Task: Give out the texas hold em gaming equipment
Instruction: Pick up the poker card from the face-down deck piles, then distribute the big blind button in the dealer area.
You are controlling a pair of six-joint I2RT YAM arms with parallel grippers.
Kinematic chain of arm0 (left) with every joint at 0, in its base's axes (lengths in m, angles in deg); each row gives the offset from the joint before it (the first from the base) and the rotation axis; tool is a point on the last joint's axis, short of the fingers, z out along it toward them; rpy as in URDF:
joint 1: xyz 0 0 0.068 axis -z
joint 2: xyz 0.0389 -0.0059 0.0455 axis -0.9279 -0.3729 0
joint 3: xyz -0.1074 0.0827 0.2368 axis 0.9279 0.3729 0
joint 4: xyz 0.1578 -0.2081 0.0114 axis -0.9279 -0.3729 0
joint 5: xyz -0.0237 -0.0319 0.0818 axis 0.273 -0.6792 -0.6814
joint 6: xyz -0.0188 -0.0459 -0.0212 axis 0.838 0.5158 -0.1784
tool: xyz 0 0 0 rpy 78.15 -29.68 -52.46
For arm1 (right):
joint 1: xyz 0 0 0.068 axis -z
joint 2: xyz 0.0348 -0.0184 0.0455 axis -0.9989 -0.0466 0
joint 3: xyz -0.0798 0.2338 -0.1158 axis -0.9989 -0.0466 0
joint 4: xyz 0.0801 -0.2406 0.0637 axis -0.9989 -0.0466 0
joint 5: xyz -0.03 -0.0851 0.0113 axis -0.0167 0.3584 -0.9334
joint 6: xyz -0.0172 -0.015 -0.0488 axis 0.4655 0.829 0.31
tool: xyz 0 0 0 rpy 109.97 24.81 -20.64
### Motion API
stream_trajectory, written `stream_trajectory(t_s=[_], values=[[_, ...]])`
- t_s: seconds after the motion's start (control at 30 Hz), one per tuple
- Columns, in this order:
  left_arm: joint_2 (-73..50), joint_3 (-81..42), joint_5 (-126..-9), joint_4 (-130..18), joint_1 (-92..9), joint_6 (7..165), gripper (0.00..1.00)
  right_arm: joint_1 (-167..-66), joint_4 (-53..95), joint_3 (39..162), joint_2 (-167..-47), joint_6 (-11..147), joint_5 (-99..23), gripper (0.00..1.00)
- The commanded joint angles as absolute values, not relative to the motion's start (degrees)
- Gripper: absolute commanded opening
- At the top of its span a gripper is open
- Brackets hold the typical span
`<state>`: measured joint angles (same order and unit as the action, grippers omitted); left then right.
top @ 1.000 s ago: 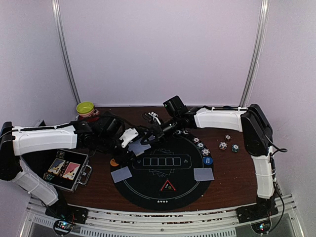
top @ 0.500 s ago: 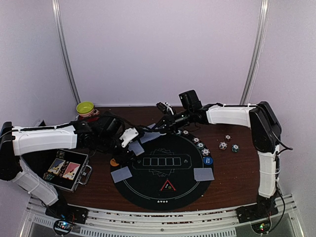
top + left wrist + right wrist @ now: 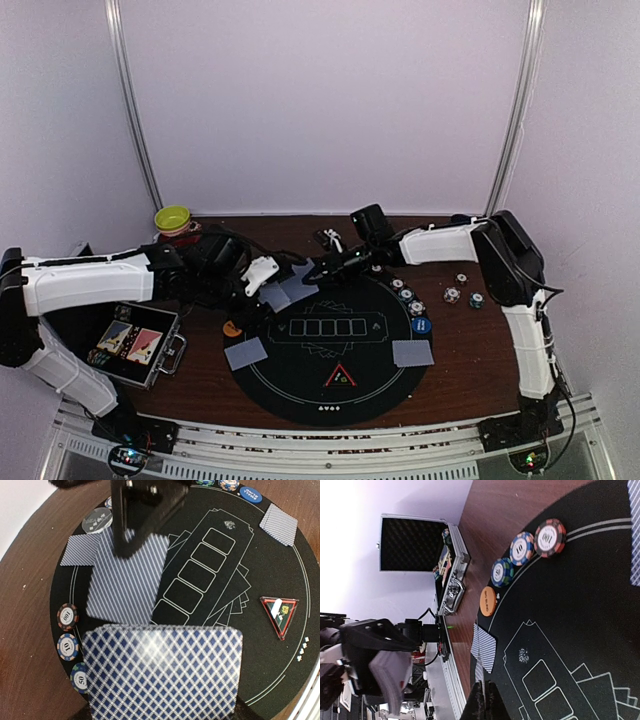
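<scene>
Card (image 3: 125, 587), striped back up, hangs over the far side of the mat (image 3: 375, 375). The right pincer (image 3: 482, 702) has its fingers pressed together on one edge of it. The left pincer (image 3: 265, 282) grips the deck (image 3: 162, 670) just beside it. Whether the card is fully clear of the deck I cannot tell.

The step looks like dealing. Hold the deck steady and draw the card free. Carry it low and flat to a seat at the mat's rim, clear of the chips (image 3: 67, 646) and the printed boxes (image 3: 195, 570), and release only once it lies flat. Dealt cards (image 3: 279, 524) already lie at other seats, so pick the spot with care.

The mat is round black felt on a dark brown wooden desk (image 3: 480, 350). An open case (image 3: 135, 343) sits at the left and a bowl (image 3: 173, 217) in the far corner. Pale lilac walls (image 3: 320, 100) and two metal poles (image 3: 133, 110) stand behind.
</scene>
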<state>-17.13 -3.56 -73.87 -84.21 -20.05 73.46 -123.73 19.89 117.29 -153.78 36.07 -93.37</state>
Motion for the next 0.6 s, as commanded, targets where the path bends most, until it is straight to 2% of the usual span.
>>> stream_trajectory(t_s=[0.0, 0.57], values=[[-15.00, -4.79, -74.95, -82.32, -20.54, 73.09, 0.64, -127.69, 18.88, 120.91, -158.13, 36.95, -93.33, 0.00], [-12.19, -6.57, -85.54, -90.88, -20.88, 78.66, 0.65, -136.67, 36.84, 120.60, -164.68, 22.44, -94.63, 0.00]])
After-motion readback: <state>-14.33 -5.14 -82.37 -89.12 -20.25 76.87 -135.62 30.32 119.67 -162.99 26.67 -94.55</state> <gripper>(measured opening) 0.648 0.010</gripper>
